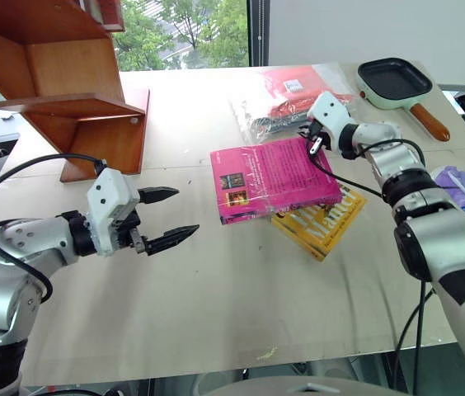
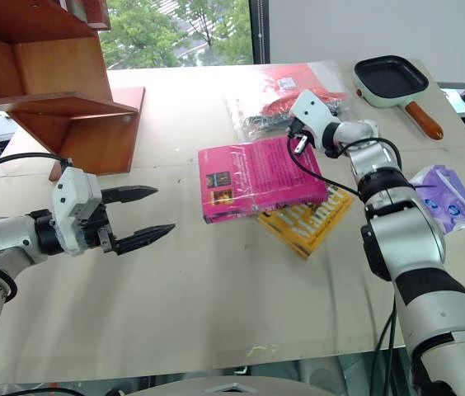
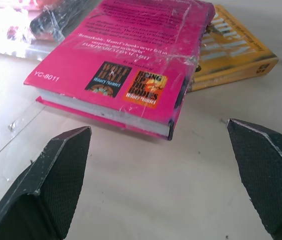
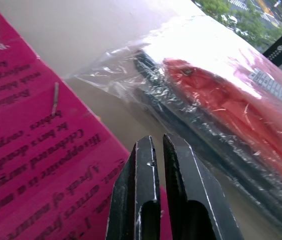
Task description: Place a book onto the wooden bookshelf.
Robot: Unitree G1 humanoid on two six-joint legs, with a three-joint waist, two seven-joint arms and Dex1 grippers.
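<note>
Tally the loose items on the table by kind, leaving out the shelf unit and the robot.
Books: 2, the pink book and the yellow book under it
Plastic-wrapped packages: 1, red and black
Frying pans: 1, mint-green pan with wooden handle
Purple packets: 1, at the table's right edge
Total: 5

Pink book (image 3: 131, 60) beyond spread claw (image 3: 163, 175)

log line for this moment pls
left gripper: open, off the table, facing book | right gripper: shut at far corner of book | book: flat, partly on yellow book | wooden bookshelf: book not placed
</note>
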